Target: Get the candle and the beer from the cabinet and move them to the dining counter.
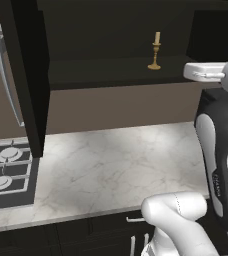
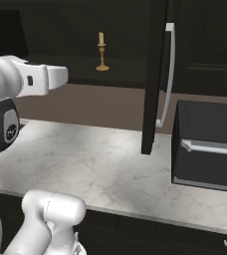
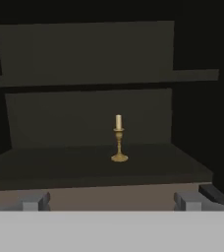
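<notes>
Facing the open cabinet (image 3: 84, 54) with my end effector (image 3: 111, 201) spread wide and empty, I find the candle (image 3: 119, 140) upright on the shelf straight ahead, well apart, judged light, rigid and top-heavy, best pinched at mid-stem.
</notes>
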Motion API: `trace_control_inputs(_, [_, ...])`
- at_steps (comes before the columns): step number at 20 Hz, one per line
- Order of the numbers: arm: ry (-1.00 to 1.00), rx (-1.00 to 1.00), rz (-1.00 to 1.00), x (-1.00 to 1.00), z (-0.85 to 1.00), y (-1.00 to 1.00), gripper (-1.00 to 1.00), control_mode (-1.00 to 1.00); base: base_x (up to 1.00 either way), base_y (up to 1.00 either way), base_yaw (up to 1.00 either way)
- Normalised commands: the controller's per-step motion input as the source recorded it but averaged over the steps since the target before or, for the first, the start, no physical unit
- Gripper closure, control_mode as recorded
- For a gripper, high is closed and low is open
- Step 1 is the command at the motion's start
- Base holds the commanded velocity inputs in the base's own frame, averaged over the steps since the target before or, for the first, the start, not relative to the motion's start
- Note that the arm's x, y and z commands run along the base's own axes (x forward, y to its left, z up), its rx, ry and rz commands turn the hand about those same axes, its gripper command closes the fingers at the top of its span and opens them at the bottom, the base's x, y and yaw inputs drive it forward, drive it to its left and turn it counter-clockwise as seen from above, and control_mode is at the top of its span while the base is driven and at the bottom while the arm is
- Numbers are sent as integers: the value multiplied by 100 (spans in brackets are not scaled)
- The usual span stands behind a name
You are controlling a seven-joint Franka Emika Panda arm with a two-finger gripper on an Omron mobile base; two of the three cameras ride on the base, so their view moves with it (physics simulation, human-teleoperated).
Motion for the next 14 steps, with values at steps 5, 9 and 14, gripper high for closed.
trace_control_inputs(5, [-3,0,0,32,0,0,-100,-100,0,0,0])
trace_control_inputs(9, [0,0,0,35,0,0,-100,-100,0,0,0])
trace_control_inputs(14, [0,0,0,41,4,0,-100,-100,0,0,0])
